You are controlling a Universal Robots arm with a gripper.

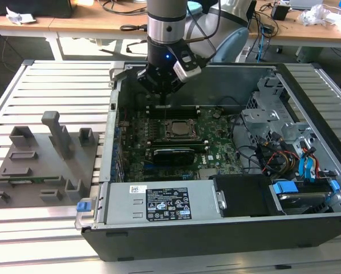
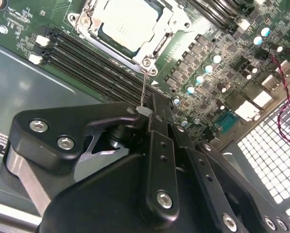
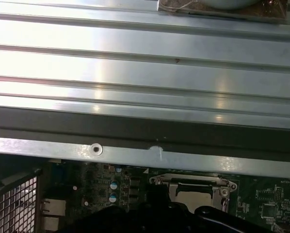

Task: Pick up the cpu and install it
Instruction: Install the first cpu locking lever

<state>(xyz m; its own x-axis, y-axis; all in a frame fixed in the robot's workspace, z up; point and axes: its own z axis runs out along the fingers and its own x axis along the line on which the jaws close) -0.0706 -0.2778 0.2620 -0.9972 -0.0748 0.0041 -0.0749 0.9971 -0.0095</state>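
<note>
The cpu [image 1: 175, 129], a small square chip with a shiny metal top, lies flat in the black-framed motherboard socket [image 1: 189, 136] inside the open computer case. In the second wrist view the cpu [image 2: 129, 23] sits under the socket's metal frame [image 2: 171, 26]. My gripper [image 1: 160, 98] hangs just above the board on the socket's far side. Its fingers [image 2: 157, 121] are together around the grey tip of a thin metal socket lever [image 2: 144, 87], which stands up from the socket's corner. The first wrist view shows the socket [image 3: 217, 187] past my dark gripper [image 3: 174, 218].
The case wall [image 1: 216, 68] stands close behind my gripper. Memory slots [image 2: 94, 63] run beside the socket. A drive cage and cables [image 1: 273, 131] fill the exterior view's right, with a power supply [image 1: 159, 205] in front. Grey fixture blocks [image 1: 39, 165] sit on the slatted table [image 1: 56, 74].
</note>
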